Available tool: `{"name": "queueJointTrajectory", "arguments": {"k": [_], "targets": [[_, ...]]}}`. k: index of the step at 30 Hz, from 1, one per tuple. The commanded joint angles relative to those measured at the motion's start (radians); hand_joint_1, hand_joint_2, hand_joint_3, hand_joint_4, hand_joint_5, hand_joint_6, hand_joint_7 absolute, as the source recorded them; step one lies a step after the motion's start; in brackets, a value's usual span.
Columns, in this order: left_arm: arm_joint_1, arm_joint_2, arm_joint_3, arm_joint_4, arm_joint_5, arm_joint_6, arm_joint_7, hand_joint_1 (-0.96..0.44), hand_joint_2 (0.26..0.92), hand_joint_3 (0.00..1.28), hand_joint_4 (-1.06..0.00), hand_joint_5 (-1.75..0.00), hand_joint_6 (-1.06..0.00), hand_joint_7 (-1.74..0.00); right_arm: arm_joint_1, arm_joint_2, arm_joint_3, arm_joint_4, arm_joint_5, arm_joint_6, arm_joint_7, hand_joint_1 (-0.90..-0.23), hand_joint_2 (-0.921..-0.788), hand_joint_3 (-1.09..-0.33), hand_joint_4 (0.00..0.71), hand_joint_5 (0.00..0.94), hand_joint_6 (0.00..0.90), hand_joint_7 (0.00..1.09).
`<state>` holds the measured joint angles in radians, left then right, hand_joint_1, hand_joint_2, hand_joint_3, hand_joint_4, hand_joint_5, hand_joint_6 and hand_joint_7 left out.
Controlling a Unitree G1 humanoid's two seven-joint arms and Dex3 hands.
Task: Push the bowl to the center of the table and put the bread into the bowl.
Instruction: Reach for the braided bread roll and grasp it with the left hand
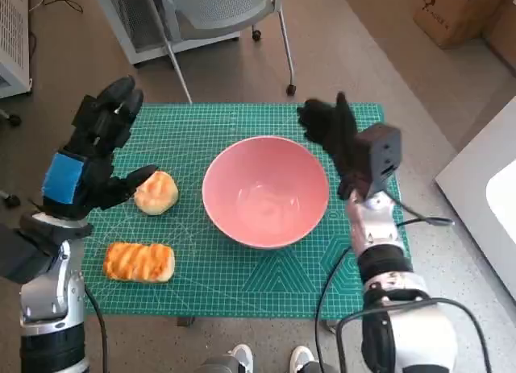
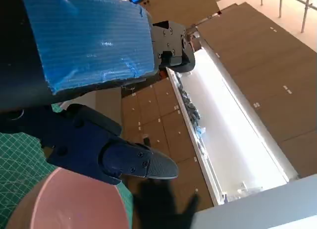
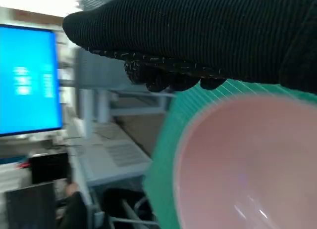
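Bowl (image 1: 265, 192) one, bread pieces (image 1: 156, 192) two

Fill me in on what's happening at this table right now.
A humanoid robot is working over a green cutting mat. A pink bowl sits near the middle of it, empty. Two pieces of bread lie to the bowl's left: a round bun and a longer loaf. The left hand hovers over the mat with a fingertip next to the round bun, holding nothing. The right hand, gloved, is raised just beyond the bowl's far right rim, also holding nothing.
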<state>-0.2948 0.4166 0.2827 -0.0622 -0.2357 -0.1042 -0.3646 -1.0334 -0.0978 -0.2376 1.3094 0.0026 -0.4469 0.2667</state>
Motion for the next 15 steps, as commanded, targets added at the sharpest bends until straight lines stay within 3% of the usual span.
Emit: {"name": "queueJointTrajectory", "arguments": {"k": [1,8,15], "targets": [[0.01,0.023,0.011,-0.014,0.005,0.003,0.0,-0.56,0.921,0.14,-0.2,-0.01,0.0,-0.53,-0.002,-0.045,-0.021,-0.01,0.026,-0.073,0.034,-0.689,-0.921,-0.782,0.125,0.0,0.305,0.02],[0.005,0.045,0.017,-0.015,-0.002,0.008,-0.012,-0.57,0.921,0.15,-0.2,0.0,0.0,-0.53,-0.002,-0.072,-0.049,-0.045,0.077,-0.234,0.127,-0.672,-0.921,-0.752,0.152,0.012,0.32,0.02],[0.011,0.078,0.022,-0.041,-0.005,0.028,-0.034,-0.55,0.921,0.15,-0.19,0.0,0.0,-0.53,-0.004,-0.074,-0.089,-0.086,0.176,-0.306,0.283,-0.673,-0.921,-0.722,0.152,0.007,0.334,0.02]]}}
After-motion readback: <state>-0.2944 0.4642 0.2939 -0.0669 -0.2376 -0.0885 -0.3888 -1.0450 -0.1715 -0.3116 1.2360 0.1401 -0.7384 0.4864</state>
